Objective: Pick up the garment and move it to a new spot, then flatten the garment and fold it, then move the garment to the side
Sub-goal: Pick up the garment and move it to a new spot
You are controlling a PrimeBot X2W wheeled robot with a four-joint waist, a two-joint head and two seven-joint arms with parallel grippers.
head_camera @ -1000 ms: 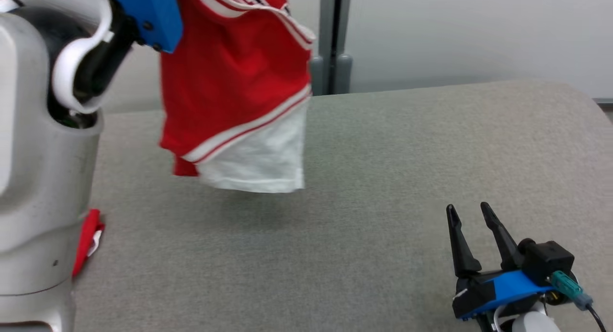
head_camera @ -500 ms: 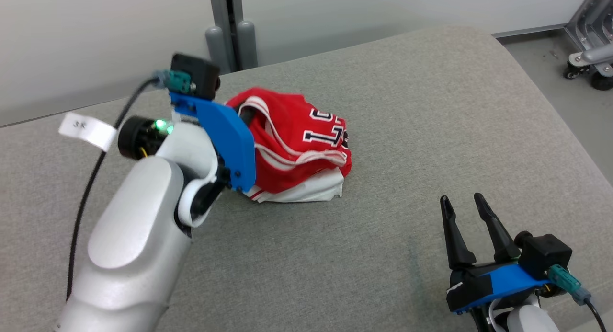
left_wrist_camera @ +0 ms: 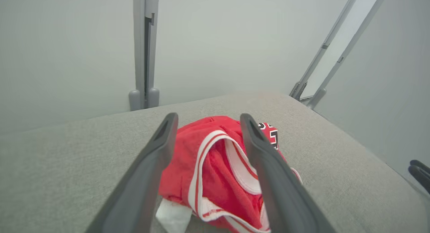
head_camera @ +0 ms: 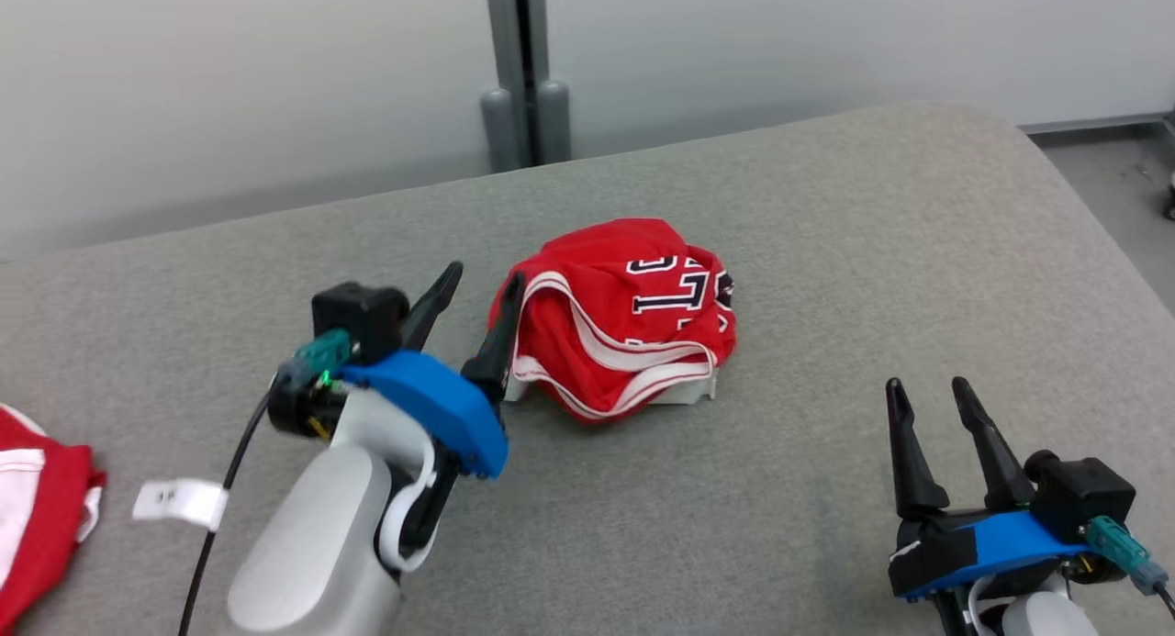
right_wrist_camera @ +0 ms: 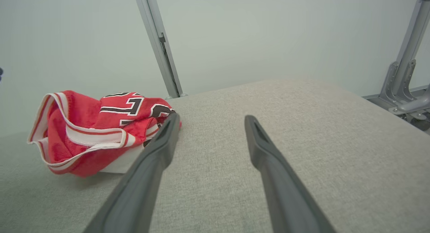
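Reaching low over table, left fingers released at edge of red jersey, right fingers spread empty

And here's the grey fabric-covered table, broad and flat, with its far right corner rounded off. Around the middle of it, toward the far side, sits the red jersey, crumpled into a loose heap. White and red striped trim loops across its near face, black and white lettering shows on top, and a bit of white fabric pokes out underneath on the near side. At the near left edge, well apart from it, lies a red and white cloth, partly out of view.
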